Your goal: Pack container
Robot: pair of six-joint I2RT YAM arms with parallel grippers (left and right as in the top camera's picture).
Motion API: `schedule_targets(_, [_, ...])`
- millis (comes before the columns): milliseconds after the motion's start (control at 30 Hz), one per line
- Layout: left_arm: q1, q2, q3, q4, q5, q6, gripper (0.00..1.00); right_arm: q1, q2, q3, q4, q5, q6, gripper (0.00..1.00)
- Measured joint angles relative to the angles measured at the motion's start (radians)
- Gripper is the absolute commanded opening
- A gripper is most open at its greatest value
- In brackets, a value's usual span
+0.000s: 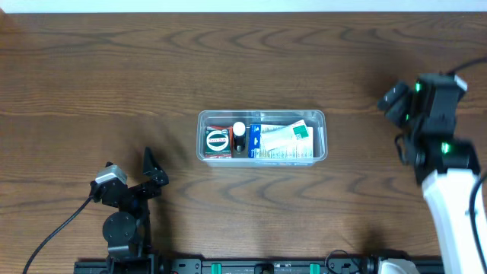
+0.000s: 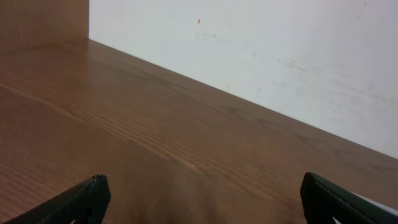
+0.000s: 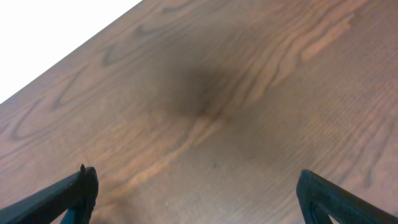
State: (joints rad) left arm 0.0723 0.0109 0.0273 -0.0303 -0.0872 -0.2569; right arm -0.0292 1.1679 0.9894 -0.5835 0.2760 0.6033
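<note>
The container (image 1: 262, 113) is seen mid-tabletop (image 1: 114, 68), loaded with a box (image 1: 281, 141), bottle (image 1: 239, 129) and tin (image 1: 218, 141). Nothing loose is spotted outside. The left gripper (image 2: 208, 199) and right gripper (image 3: 199, 196) are spread, empty. Packing is judged complete.

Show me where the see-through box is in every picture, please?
Overhead: the container sits in the middle of the picture, on the table.
Left wrist: not in it; only the tabletop and a white wall show.
Right wrist: not in it; only bare tabletop shows.
Shared landmark: the brown wood-grain table appears in all three views.
</note>
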Motion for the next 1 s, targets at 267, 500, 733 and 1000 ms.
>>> schedule_targets(267, [0.000,0.000,0.000,-0.002,0.003,0.000,0.98,0.000,-0.365,-0.412,0.327,-0.018,0.000,0.99])
schedule_targets(500, [0.000,0.000,0.000,-0.002,0.003,0.000,0.98,0.000,-0.649,-0.669,0.462,-0.080,-0.039,0.99])
schedule_targets(733, [0.000,0.000,0.000,-0.002,0.003,0.000,0.98,0.002,-0.873,-0.822,0.522,-0.212,-0.187,0.99])
schedule_targets(1000, [0.000,0.000,0.000,-0.002,0.003,0.000,0.98,0.017,-0.963,-0.891,0.528,-0.296,-0.385,0.99])
